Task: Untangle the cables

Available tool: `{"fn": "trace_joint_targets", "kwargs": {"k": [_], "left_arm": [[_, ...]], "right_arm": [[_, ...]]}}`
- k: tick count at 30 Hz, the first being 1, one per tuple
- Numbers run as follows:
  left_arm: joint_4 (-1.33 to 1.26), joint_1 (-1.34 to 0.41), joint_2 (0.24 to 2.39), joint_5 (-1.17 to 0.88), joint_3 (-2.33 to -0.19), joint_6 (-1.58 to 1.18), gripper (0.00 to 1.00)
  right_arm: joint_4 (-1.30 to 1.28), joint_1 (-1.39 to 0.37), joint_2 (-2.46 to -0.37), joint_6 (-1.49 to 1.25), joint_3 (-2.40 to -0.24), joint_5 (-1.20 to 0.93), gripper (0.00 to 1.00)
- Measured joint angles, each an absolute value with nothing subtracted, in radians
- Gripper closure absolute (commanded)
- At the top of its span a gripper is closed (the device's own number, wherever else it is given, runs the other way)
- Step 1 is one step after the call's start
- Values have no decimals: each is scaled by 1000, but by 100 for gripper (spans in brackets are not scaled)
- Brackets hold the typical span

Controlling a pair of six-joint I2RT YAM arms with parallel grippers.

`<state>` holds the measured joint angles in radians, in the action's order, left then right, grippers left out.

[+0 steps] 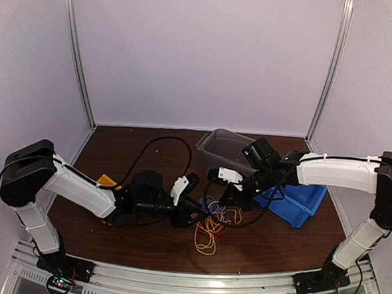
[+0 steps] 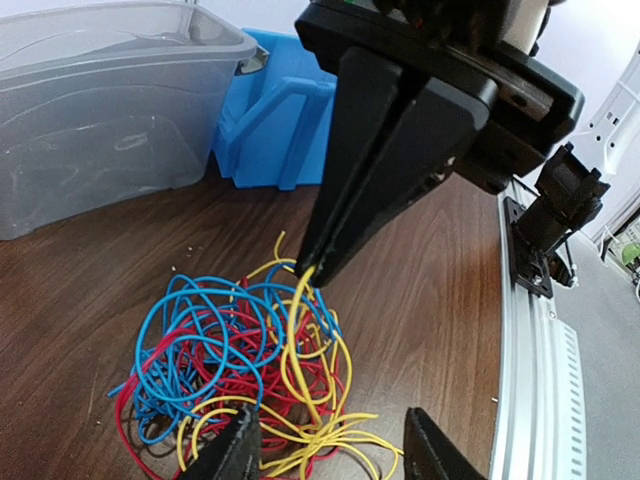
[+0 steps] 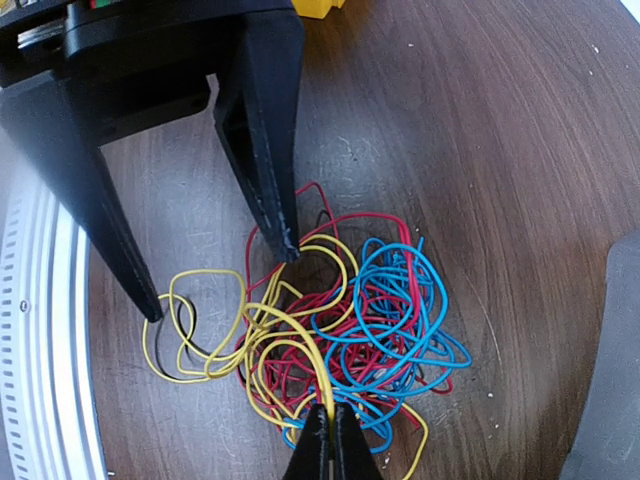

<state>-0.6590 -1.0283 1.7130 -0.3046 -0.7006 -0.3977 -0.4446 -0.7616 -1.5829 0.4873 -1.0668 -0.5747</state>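
Three colours of wire, yellow, red and blue, make up the cables (image 3: 380,320), which lie in one knotted heap on the worktop (image 3: 500,130) between the two arms. The right hand (image 3: 328,445) is pinched closed on a single yellow strand, while the left hand (image 3: 219,282) is spread wide at the heap's left edge, holding nothing. If the right pulls before the left pins the rest, the whole clump would likely drag along and tighten, or the thin strand could slip free.
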Motion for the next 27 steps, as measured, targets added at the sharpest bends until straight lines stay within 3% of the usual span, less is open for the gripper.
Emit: {"fn": "trace_joint_targets", "kwargs": {"k": [10,14,18,27], "left_arm": [[-806,-1028,1716,-282,-683,-378,48],[-876,-1028,1758,-284,-707,-355,59],[-931,-1028,1821,-285,-730,-340,85],[-992,-1029,1884,-293,-728,-340,91]], "right_arm": [[-587,-762,-1579,494,-1283,-684,100],[-639,-761,-1573,492,-1412,-743,100],[-664,-757,-1571,482,-1500,-793,100],[-717,-709,-1571,461,-1644,-870,100]]}}
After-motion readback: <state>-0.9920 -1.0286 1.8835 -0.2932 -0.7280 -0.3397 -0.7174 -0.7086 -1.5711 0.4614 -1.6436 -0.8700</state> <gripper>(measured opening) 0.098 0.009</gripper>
